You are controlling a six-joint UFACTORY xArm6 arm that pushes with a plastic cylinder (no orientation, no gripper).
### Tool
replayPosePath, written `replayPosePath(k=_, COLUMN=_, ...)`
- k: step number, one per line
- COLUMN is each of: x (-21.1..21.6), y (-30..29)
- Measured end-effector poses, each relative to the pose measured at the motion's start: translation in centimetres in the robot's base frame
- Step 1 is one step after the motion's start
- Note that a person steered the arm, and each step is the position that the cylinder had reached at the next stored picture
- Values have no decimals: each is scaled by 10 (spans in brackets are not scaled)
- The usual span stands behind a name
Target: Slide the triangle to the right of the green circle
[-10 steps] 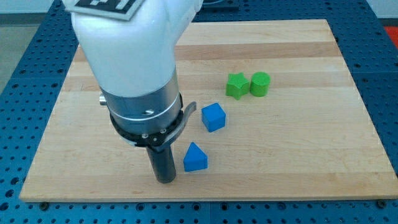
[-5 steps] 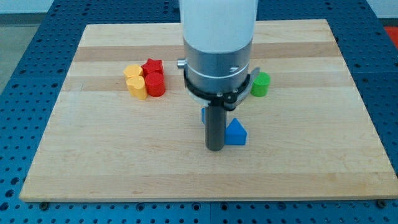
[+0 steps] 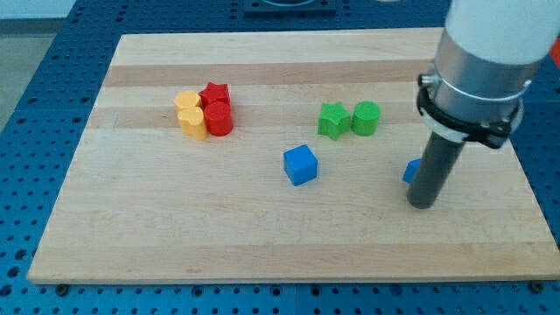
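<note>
At the upper left of the pale wooden board [image 3: 157,219], four small blocks sit bunched together and touching: a yellow rounded block above a yellow heart-shaped block [image 3: 185,101], with a red star-shaped block [image 3: 214,93] above a red cylinder [image 3: 219,119] on their right side. Below and to the right of them, near the frame's centre, a blue cube [image 3: 300,164] stands alone, well apart from the cluster. Up and to the right of the cube, a green star-shaped block [image 3: 332,121] touches the green circle [image 3: 366,118], a short ribbed cylinder, on its left side.

Further right and lower down, only a sliver of the blue triangle [image 3: 409,171] peeks out from behind the dark rod; its shape cannot be made out here. It lies below and to the right of the green circle, apart from it. My tip [image 3: 423,204] rests on the board just beside that blue sliver, on its right and slightly below. The arm carries no gripper, so there is nothing to open or close. The white and grey arm housing fills the upper right corner. No readable writing or labels show anywhere.
</note>
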State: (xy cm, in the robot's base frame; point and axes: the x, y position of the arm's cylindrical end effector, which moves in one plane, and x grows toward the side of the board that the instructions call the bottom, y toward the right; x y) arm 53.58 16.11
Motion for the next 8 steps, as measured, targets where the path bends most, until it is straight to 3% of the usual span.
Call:
replayPosePath(k=3, x=-30, y=15)
replayPosePath(k=6, x=-33, y=-12)
replayPosePath(k=8, x=-53, y=9)
